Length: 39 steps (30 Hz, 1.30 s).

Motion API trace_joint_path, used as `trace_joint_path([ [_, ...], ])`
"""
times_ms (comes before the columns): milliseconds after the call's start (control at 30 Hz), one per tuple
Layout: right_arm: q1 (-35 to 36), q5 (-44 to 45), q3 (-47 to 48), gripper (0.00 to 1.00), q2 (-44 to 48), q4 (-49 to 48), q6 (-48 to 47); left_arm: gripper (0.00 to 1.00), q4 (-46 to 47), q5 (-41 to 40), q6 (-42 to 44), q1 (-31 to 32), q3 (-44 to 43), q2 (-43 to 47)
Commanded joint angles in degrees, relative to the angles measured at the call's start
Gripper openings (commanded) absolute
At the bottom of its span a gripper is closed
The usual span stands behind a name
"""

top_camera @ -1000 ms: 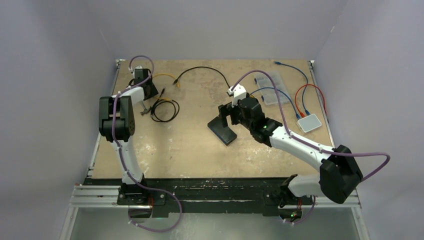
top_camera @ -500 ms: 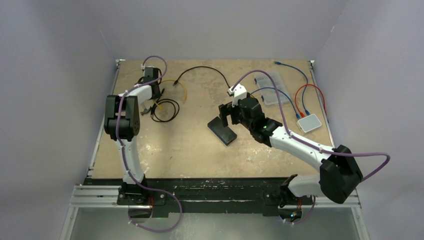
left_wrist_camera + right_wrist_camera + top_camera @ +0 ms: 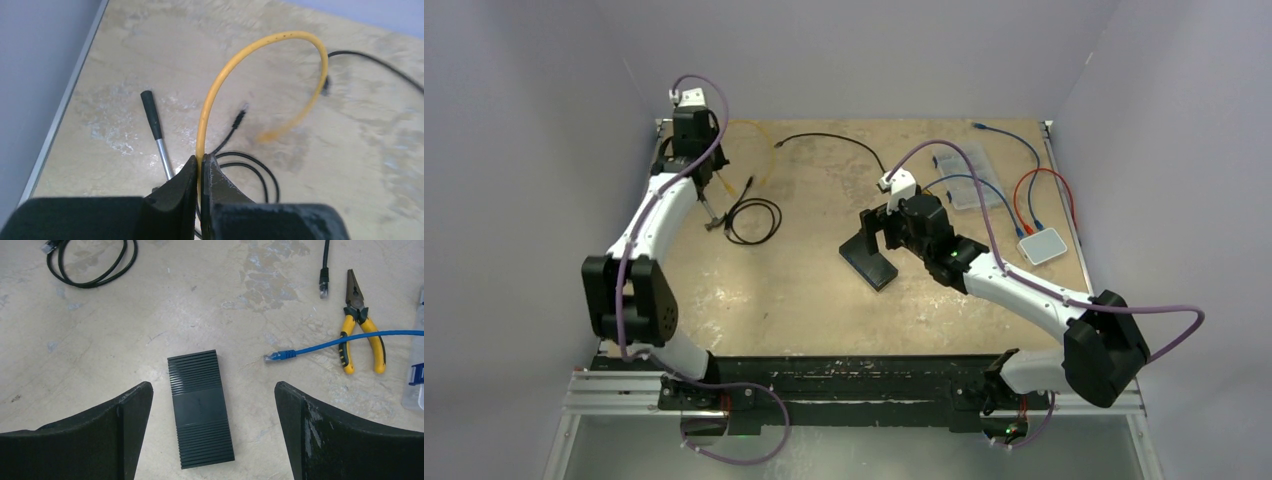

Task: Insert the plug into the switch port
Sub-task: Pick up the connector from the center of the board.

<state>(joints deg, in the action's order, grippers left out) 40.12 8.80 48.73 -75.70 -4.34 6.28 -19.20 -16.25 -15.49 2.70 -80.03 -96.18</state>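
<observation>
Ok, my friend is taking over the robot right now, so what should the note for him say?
Left gripper: shut on the yellow cable, at the far left of the table. The cable arches up, and its free end is too blurred to make out.
Right gripper: open and empty, hovering over the black box, which lies flat near the middle of the table.
Done: yellow cable grabbed.
Left: pass it to the right gripper, carry its plug over to the white switch box on the right and push it into a port. The yellow cable is not plugged into the box yet.
</observation>
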Motion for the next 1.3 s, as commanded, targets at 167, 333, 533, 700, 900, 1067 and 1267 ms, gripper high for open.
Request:
trace_joint_path([
  [167,0.0,-8.6,1.0,0.92,-2.0,-5.3,1.2,0.0,-1.0,14.0,-7.8,1.1,19.2,23.0],
  [333,0.1,-17.2,-1.5,0.89,-3.7,-11.5,5.2,0.0,4.0,19.0,-14.6,1.5,33.1,34.8],
  [533,3.6,-25.4,-7.1,0.85,-3.5,-25.2,9.9,0.0,5.5,18.1,-19.2,2.4,40.6,42.8],
  [700,12.5,-20.9,-5.7,0.85,-5.5,-30.5,7.0,0.0,6.9,18.0,-22.1,2.8,44.3,45.6],
  [900,21.1,-12.8,-1.9,0.85,-9.9,-34.1,-0.3,0.0,7.7,18.4,-23.6,4.0,45.9,45.7],
  [1067,28.0,-1.9,2.0,0.84,-16.5,-35.6,-8.3,0.0,7.9,18.0,-23.8,4.8,45.8,45.5],
  [1267,32.9,8.3,7.8,0.82,-23.9,-35.6,-14.0,0.0,8.0,18.2,-23.7,5.2,45.8,45.2],
])
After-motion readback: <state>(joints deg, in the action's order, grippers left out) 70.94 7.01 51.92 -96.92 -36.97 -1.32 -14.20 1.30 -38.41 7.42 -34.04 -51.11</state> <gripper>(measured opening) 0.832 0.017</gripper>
